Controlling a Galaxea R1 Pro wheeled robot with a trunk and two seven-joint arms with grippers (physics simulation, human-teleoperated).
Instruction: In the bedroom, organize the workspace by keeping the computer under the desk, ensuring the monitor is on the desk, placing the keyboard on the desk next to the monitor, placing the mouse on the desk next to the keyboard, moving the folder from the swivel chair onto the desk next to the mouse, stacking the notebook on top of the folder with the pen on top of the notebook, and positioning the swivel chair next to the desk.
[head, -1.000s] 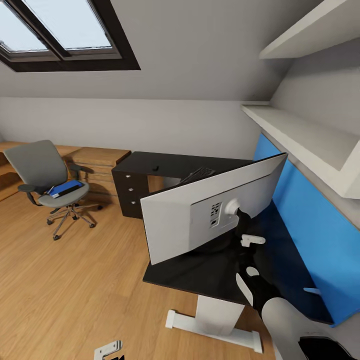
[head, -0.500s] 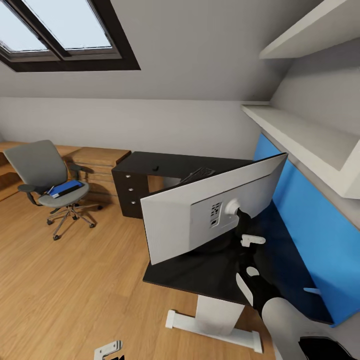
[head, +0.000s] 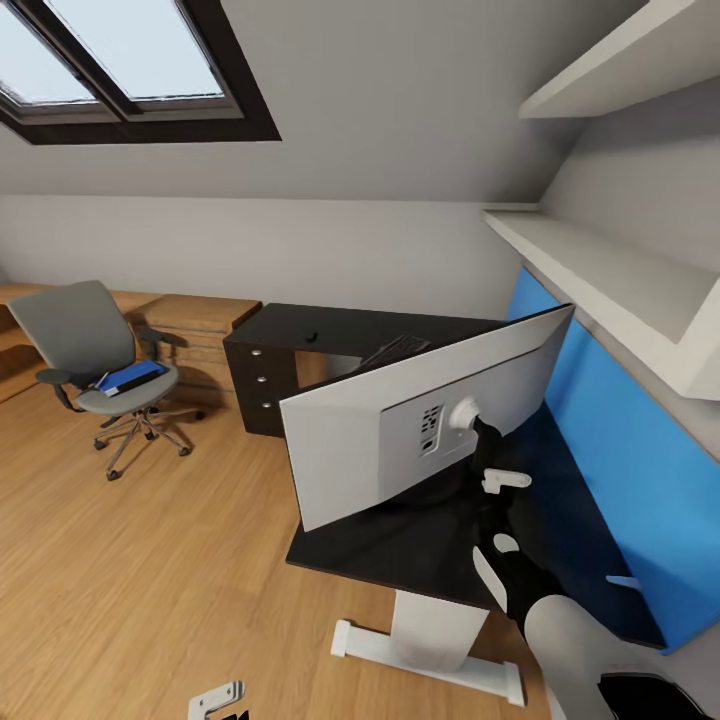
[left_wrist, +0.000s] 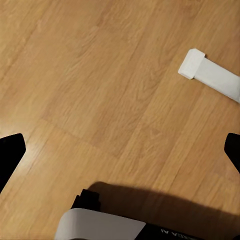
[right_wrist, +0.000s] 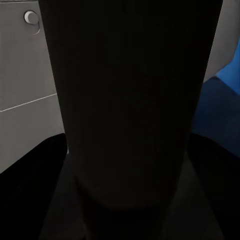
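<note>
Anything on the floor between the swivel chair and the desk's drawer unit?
No: in the head view, just bare wooden floor between the swivel chair and the desk drawers.

One monitor (head: 400, 420), more than one desk (head: 330, 325), one swivel chair (head: 85, 340), one folder (head: 132, 377), two shelves (head: 600, 270).

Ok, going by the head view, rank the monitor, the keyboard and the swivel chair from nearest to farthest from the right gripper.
1. The monitor, right at the right gripper, on the desk's near end.
2. The keyboard, behind the monitor, farther back on the desk.
3. The swivel chair, far left across the floor.
</note>
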